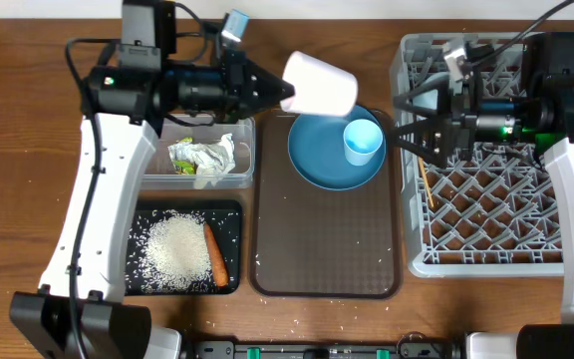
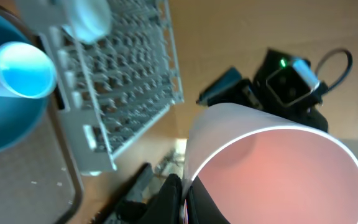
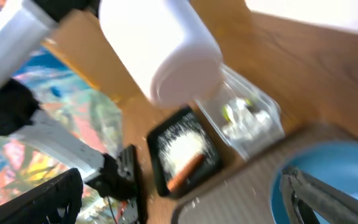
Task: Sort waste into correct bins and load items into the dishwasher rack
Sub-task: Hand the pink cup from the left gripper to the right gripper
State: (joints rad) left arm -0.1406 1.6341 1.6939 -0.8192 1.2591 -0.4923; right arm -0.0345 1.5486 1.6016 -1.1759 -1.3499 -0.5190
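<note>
**A:** Where is the pink cup [image 1: 322,82]?

**B:** In the air over the far edge of the brown tray [image 1: 327,239], just beyond the plate [image 1: 312,160]. The left claw [image 1: 285,95] is clamped on its rim, with one finger inside the mouth, so the cup lies on its side with its base pointing right toward the rack [image 1: 486,214].

**A:** Why is it held that way?

**B:** I'd say a rim pinch is the easiest hold on a small cup, and it leaves the body free for the other arm to take.

**A:** And the right claw [image 1: 403,125]?

**B:** Its fingers are spread wide and hold nothing. It sits at the rack's left edge and faces the cup. That looks like it's waiting for a handover, since the rack is on its side of the table.

**A:** What about the waste?

**B:** The wrapper [image 1: 199,157] is in the clear tub [image 1: 162,179]. The rice [image 1: 175,249] and carrot [image 1: 215,256] are in the black tray [image 1: 232,219].

**A:** What is left to load?

**B:** The blue cup [image 1: 363,140] stands upright on the plate, and neither is in the rack yet.
</note>
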